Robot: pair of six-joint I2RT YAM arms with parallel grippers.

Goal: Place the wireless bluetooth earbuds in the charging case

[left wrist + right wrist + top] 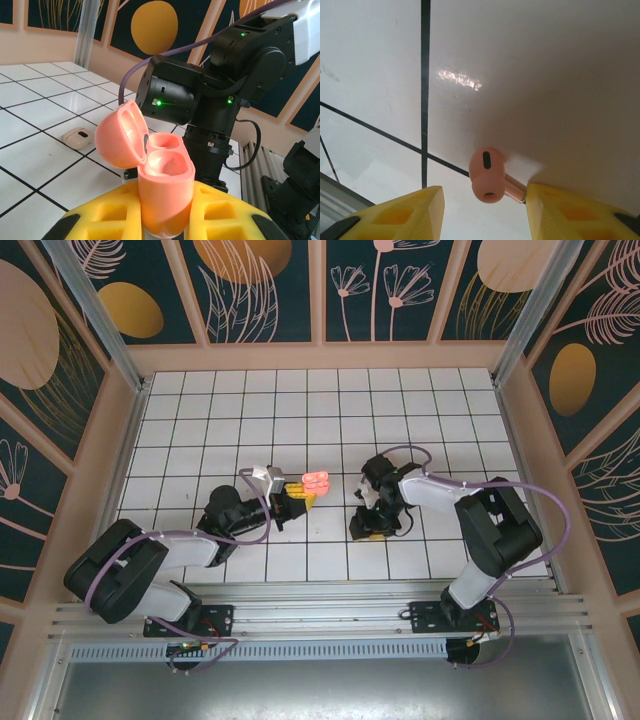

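Open charging case (pixel 165 182) offered for loading.
Left gripper (pixel 165 222) clamps it; right gripper (pixel 485 210) gapes, apparently straddling an earbud (pixel 487 175).

White tiled table (pixel 320 400), black grid. Walls (pixel 250 280): teal panels, orange ovals, leaf outlines, pale frames. Aluminium posts (pixel 95 312) at back corners. Glare (pixel 460 80) on tile.

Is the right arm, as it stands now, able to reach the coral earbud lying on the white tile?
Probably yes. The right gripper is open, its yellow fingers on either side of the earbud, with nothing between them and it.
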